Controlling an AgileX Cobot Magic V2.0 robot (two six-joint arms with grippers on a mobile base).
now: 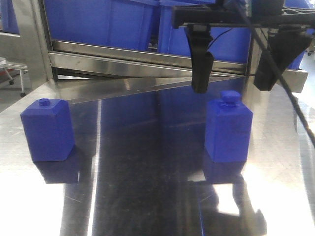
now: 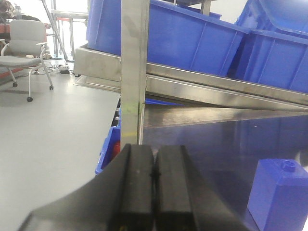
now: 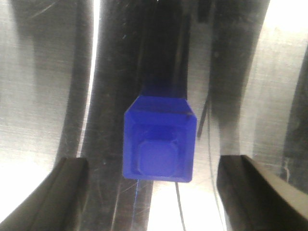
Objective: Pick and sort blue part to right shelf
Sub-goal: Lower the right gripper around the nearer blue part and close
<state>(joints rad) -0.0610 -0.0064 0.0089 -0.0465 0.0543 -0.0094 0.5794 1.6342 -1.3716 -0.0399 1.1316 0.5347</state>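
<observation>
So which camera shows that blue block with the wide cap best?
The front-facing view: the blue part stands whole, cap and shoulders in profile. The right wrist view sees only its top. The left wrist view shows just the squatter block.

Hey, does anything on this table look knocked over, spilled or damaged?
Nothing stands out. Both blue blocks stand upright on the steel table: the blue part sits below the open right gripper, the squatter block off to its side. No spill or damage shows.
</observation>
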